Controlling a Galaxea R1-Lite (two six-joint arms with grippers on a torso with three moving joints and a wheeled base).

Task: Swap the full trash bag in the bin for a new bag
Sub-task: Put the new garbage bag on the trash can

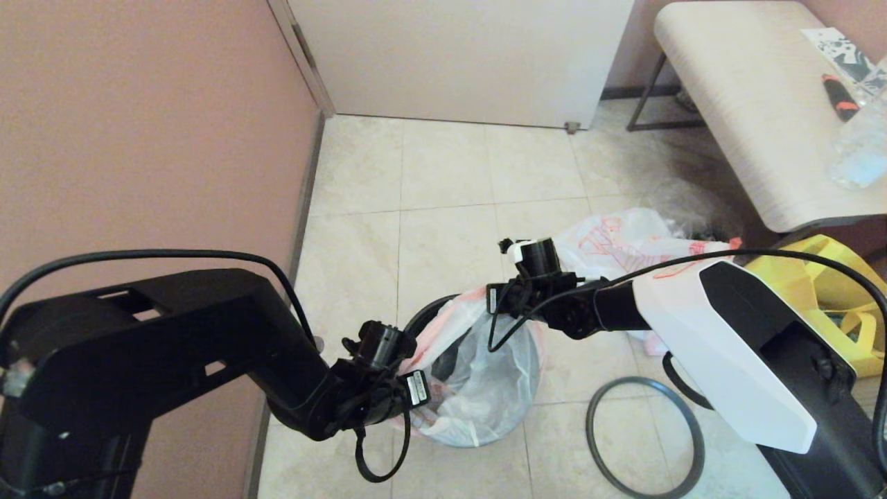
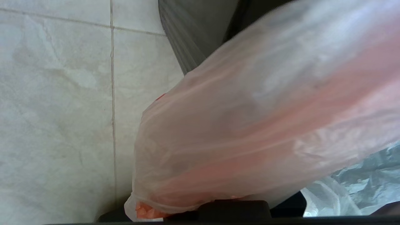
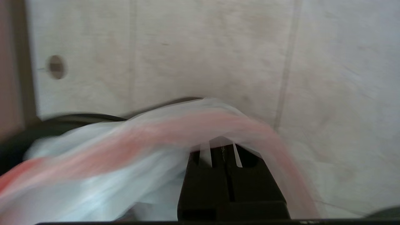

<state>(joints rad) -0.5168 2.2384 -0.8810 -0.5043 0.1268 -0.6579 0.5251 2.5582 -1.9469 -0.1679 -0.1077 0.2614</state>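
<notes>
This looks like a room in a home, a corner by an entrance or hallway. The floor (image 1: 443,173) is laid with pale beige marbled tiles, and a plain pinkish-brown wall (image 1: 138,125) meets a white door (image 1: 457,55) at the far edge (a small stopper sits at the door's lower corner). A bench (image 1: 748,104) with a light wood-grain top and thin dark metal legs stands to the right, holding household odds and ends: a clear bottle (image 1: 859,152) and a black-and-orange tool (image 1: 840,97). A yellow tote (image 1: 838,291) lies on the floor beside it. A small black bin (image 1: 423,319) lined with a shopping bag (image 1: 485,374) fits a domestic setting.
</notes>
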